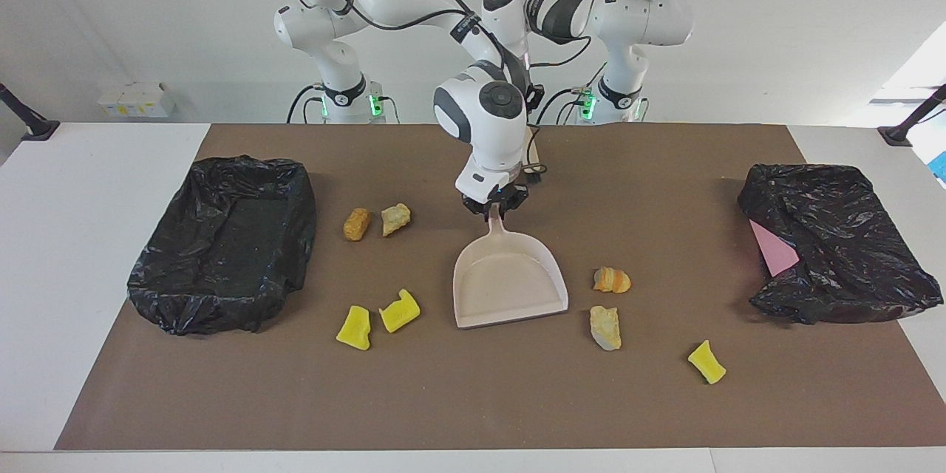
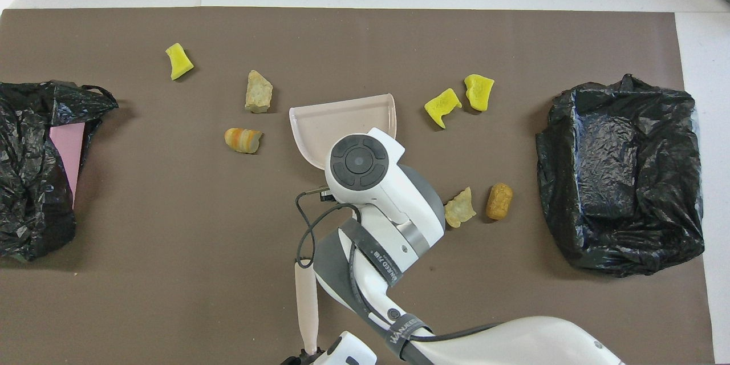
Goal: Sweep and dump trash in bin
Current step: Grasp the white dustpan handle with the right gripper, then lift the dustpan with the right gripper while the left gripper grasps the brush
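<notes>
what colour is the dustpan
Pale beige-pink all over, the dustpan; it shows best in the facing view.

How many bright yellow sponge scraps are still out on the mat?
3. Two yellow sponge chunks lie side by side between the beige dustpan and the open black-lined bin. The third lies alone toward the left arm's end, farthest from the robots. None look hidden.
</notes>
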`<control>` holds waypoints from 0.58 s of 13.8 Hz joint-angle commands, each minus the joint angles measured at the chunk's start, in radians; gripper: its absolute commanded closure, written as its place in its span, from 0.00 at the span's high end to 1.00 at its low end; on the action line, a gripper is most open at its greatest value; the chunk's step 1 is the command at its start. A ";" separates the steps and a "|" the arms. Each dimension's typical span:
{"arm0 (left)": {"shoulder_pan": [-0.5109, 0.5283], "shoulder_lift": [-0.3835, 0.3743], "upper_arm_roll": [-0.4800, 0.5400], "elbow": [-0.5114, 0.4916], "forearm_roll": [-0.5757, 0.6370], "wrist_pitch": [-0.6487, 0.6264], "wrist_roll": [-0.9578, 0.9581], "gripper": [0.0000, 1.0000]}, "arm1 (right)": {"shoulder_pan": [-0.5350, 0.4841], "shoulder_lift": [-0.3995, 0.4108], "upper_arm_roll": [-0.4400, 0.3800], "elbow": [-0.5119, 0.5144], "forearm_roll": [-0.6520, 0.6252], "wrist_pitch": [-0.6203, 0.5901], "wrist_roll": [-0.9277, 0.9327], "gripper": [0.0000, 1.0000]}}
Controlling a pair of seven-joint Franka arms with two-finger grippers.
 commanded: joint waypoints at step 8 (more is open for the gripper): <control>0.130 0.021 0.368 0.079 0.010 -0.046 0.344 0.00 | -0.173 0.022 0.006 0.118 -0.126 -0.093 -0.852 0.00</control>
